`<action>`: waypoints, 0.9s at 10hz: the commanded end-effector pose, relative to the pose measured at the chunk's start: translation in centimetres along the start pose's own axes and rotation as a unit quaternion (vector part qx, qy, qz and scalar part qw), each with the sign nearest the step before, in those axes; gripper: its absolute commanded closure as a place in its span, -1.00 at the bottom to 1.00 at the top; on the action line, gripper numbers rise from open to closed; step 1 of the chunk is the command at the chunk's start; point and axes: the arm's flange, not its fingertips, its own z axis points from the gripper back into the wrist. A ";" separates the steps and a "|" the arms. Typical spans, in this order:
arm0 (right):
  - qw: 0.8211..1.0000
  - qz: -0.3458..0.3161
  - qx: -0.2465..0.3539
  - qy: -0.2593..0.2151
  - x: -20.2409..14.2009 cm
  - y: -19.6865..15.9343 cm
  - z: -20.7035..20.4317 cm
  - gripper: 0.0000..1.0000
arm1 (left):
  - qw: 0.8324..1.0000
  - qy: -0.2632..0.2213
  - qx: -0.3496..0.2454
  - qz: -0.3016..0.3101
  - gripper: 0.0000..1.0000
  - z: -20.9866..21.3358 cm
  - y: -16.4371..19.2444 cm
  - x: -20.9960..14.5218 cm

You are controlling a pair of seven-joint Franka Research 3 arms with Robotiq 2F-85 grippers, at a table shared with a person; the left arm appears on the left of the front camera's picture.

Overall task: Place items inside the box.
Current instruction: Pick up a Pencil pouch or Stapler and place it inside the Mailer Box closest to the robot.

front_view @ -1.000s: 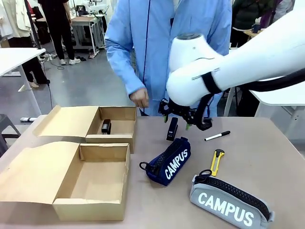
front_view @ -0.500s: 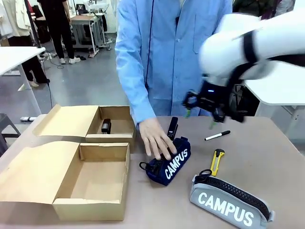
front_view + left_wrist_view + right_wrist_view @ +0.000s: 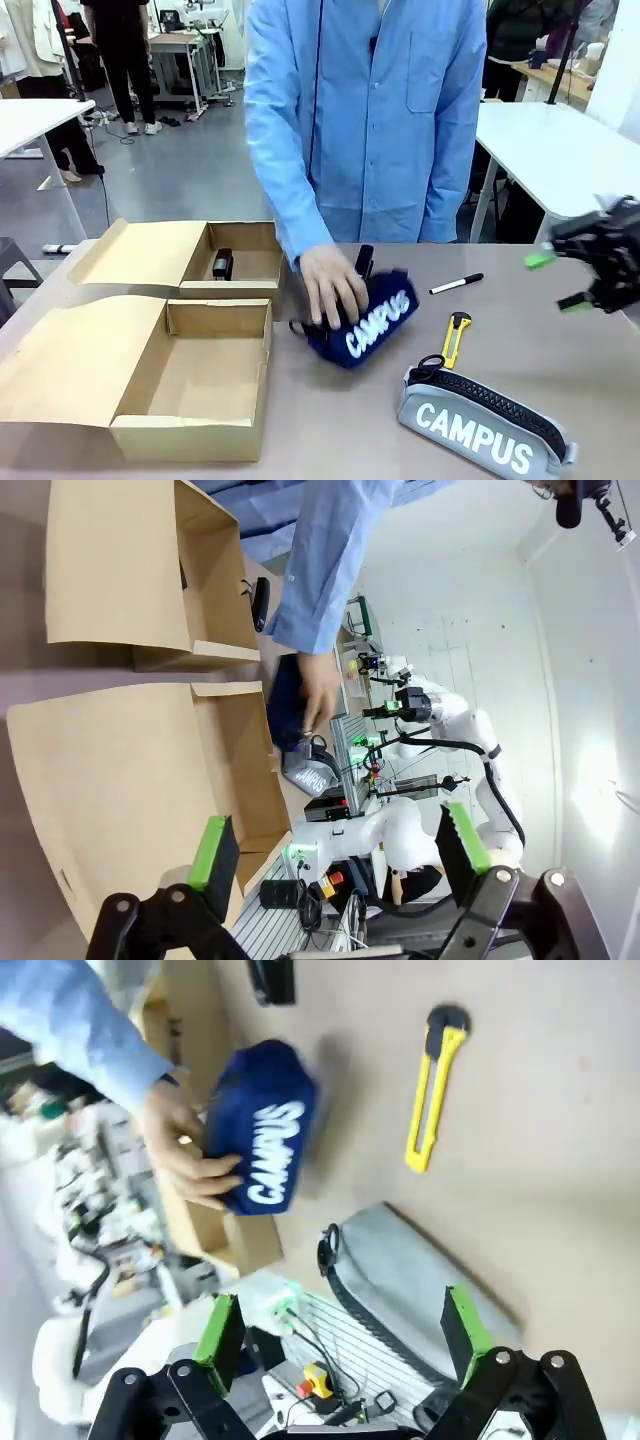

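**One stapler boxed, navy pouch in hand**

The far open cardboard box (image 3: 255, 238) holds a black stapler (image 3: 222, 265). The near cardboard box (image 3: 190, 440) lies open beside it. Right of both, on the bench (image 3: 330, 425), a person's hand (image 3: 330, 285) grips the navy "CAMPUS" zip pouch (image 3: 372, 322). The left jaws and the right jaws gape wide.

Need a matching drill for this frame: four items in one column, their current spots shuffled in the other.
1 navy fabric zip pouch printed CAMPUS
2 grey fabric zip pouch printed CAMPUS
3 slim yellow utility knife
4 leftmost black stapler

A inside the far cardboard box
B under the person's hand
C near right part of the table
D between black marker and grey pouch

Pairs: 1-B, 2-C, 3-D, 4-A
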 end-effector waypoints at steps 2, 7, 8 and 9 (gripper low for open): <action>0.993 0.020 0.051 0.105 4.2 -7.6 -5.8 -1.00 | 1.000 -0.002 -0.009 -0.011 -1.00 0.0 -0.2 -0.1; 0.995 0.026 -0.067 0.064 4.8 0.2 -7.0 -1.00 | 1.000 -0.002 -0.009 -0.011 -1.00 0.0 -0.2 -0.1; 0.995 0.027 -0.068 0.065 4.7 0.0 -7.1 -1.00 | 1.000 -0.002 -0.009 -0.011 -1.00 0.0 -0.2 -0.1; 0.995 0.028 -0.064 0.068 4.7 -0.2 -7.3 -1.00 | 1.000 -0.002 -0.009 -0.011 -1.00 0.0 -0.2 -0.1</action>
